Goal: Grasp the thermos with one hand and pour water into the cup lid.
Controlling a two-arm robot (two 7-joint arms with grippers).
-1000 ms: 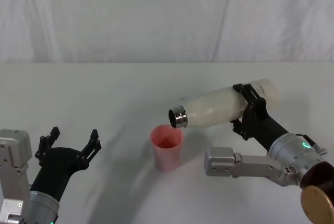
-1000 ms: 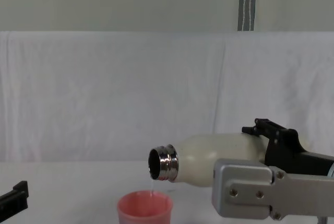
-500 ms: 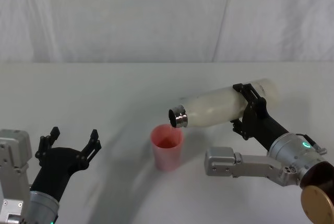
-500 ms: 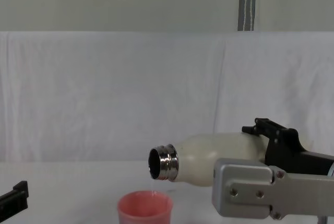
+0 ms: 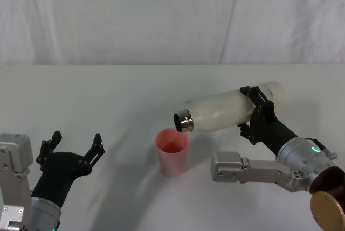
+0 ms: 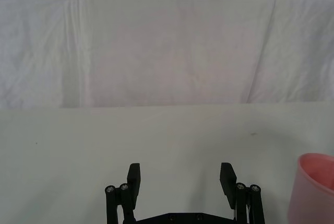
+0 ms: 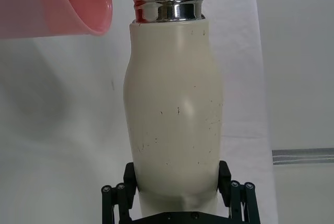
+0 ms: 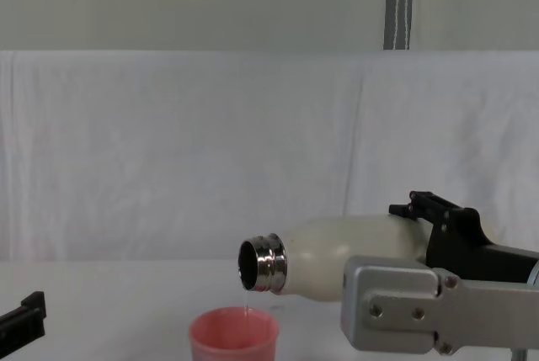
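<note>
Overhead, saw the thermos (image 5: 229, 110) tipped nearly level above the bench (image 5: 108, 96), steel neck lowest and hanging just over the rim of the cup lid (image 5: 172, 152). Noted the right gripper (image 5: 257, 113) clamped round the thermos's lower body, fingers (image 7: 230, 188) pressed on both sides. Caught a thin thread of water falling from the neck into the cup lid in the chest view. Found the cup lid upright near the bench's middle. Spotted the left gripper (image 5: 75, 145) low at the near left, well apart from the cup lid, fingers (image 6: 134, 178) spread wide and holding nothing.
</note>
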